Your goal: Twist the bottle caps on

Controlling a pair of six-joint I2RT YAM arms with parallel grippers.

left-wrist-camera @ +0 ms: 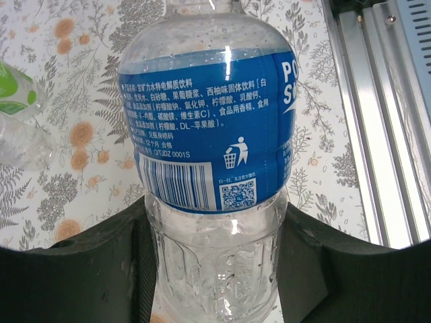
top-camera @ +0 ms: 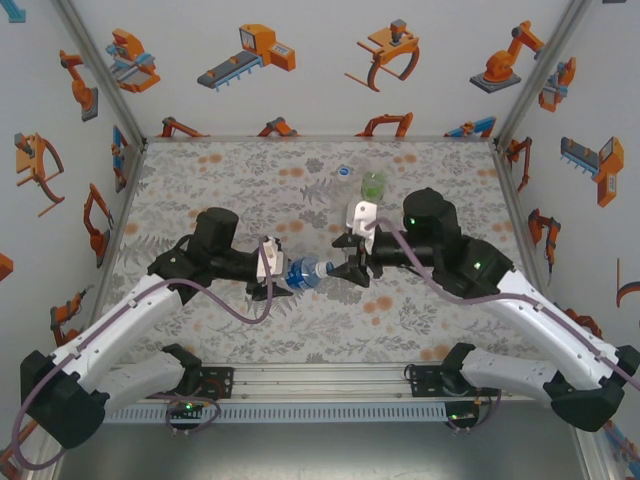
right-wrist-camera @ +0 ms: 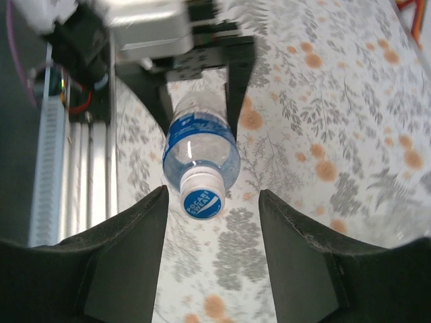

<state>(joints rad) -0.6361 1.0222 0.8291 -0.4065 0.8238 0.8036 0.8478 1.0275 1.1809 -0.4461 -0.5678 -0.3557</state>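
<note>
My right pincer [right-wrist-camera: 213,195]: open astride cap [right-wrist-camera: 201,200], clear of it | my left pincer [left-wrist-camera: 215,269]: clamped on bottle [left-wrist-camera: 209,134] | step, I judge: tightening cap | next: close squarely, twist

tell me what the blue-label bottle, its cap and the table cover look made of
Blue-label bottle: clear glossy plastic, probably thin; see-through ribbed wall with bright glints. Cap: opaque white plastic by the look, smooth, blue print on top. Table cover: matte floral print, cloth or vinyl, cannot tell which.

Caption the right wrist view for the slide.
Right claw open at the white cap on the blue-label bottle gripped by the left claw.
</note>
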